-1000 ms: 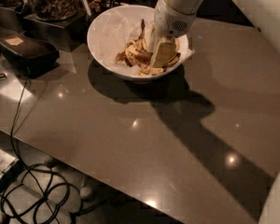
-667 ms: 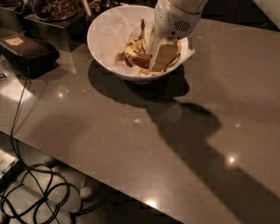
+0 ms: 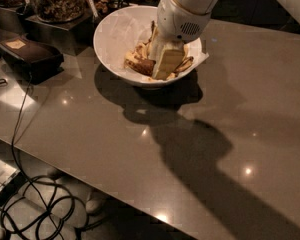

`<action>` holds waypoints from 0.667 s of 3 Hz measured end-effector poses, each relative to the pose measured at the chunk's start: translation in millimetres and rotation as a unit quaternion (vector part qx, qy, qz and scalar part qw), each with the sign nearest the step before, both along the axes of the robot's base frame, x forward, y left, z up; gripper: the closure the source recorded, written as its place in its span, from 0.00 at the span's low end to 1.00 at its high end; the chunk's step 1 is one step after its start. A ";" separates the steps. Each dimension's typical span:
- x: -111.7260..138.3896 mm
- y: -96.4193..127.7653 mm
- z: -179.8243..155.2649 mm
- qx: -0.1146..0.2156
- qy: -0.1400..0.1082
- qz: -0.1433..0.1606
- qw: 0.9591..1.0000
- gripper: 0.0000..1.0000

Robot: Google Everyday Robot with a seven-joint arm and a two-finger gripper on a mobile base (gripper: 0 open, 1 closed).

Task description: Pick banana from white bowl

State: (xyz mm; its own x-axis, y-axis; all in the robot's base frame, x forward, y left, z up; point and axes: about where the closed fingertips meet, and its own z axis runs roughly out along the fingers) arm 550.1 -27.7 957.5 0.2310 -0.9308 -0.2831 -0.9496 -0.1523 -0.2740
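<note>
Gripper [image 3: 163, 70] down inside the white bowl [image 3: 115, 31], at the banana [image 3: 139, 64].
The browned banana lies on crinkled paper [image 3: 200, 58] in the bowl's right half, partly hidden behind the gripper. Whether the gripper is closed on it cannot be told. The arm [image 3: 190, 4] is cut off by the top edge, and the bowl stands on a grey counter [image 3: 90, 134].

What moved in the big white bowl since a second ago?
Hardly anything. The pincer stays down among the brown-spotted yellow banana pieces in the large round white bowl; nothing was lifted. The white arm behind it left the picture's lower right corner, and its shadow slid across the grey-brown table. The bowl kept its place, but the banana shifted a little to the left.
</note>
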 end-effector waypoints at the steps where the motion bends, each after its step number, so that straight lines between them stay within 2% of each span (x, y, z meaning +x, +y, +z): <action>1: -64.3 48.9 20.0 0.004 0.001 0.044 0.999 1.00; 2: -64.7 49.1 20.6 0.004 0.001 0.045 0.999 1.00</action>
